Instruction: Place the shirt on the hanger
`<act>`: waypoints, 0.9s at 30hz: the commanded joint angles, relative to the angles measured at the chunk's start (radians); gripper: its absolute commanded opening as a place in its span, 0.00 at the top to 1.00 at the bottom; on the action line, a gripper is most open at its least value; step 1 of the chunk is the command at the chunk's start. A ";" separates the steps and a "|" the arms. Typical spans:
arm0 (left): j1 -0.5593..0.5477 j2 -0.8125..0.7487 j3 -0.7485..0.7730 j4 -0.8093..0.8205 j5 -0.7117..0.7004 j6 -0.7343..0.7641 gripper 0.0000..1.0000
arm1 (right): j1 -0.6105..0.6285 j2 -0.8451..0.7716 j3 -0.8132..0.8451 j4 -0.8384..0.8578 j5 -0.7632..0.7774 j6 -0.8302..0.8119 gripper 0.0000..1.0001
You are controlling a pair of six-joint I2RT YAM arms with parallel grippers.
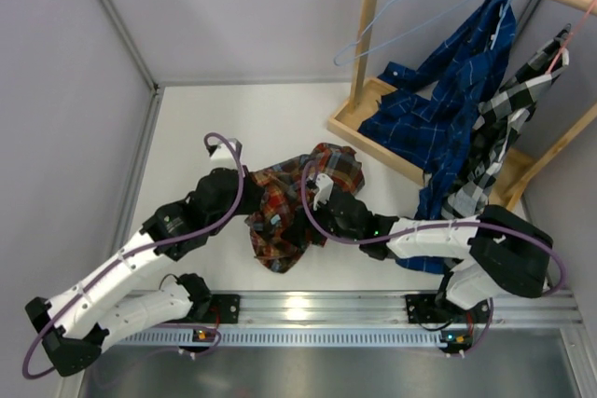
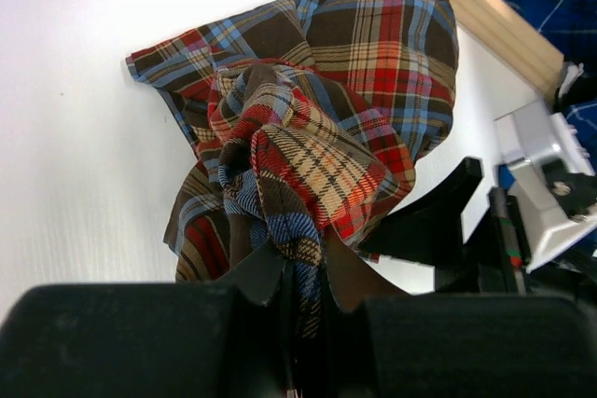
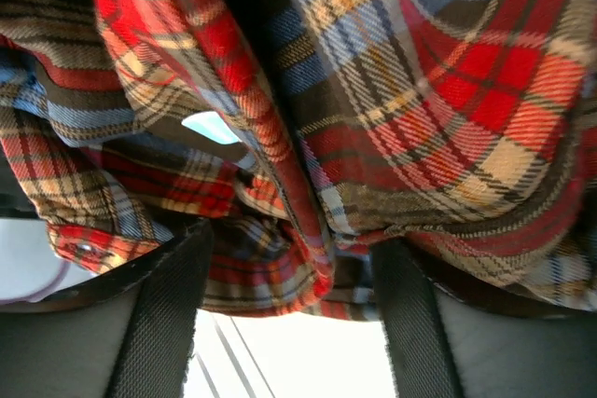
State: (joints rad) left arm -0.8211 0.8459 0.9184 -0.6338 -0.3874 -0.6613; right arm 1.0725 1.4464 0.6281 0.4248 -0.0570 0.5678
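Left claw is clenched on a twisted fold of the red, orange and brown plaid flannel shirt, which lies crumpled in a heap on the white surface between both arms. Right claw sits against the heap's right side, jaws spread wide, cloth bulging between its fingers.
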 commanded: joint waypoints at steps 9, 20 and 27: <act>0.002 -0.113 -0.052 0.129 -0.090 -0.050 1.00 | 0.056 0.068 0.033 0.177 -0.001 0.069 0.49; 0.000 -0.176 -0.082 0.140 -0.154 -0.089 1.00 | 0.124 0.120 0.047 0.183 0.057 0.152 0.50; 0.002 -0.189 -0.089 0.137 -0.157 -0.086 1.00 | 0.132 0.043 0.054 0.109 0.247 0.225 1.00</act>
State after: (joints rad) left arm -0.8211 0.6819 0.8379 -0.5743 -0.5129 -0.7391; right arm 1.1931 1.5551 0.6376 0.5148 0.0719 0.7555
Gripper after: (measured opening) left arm 0.120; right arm 0.027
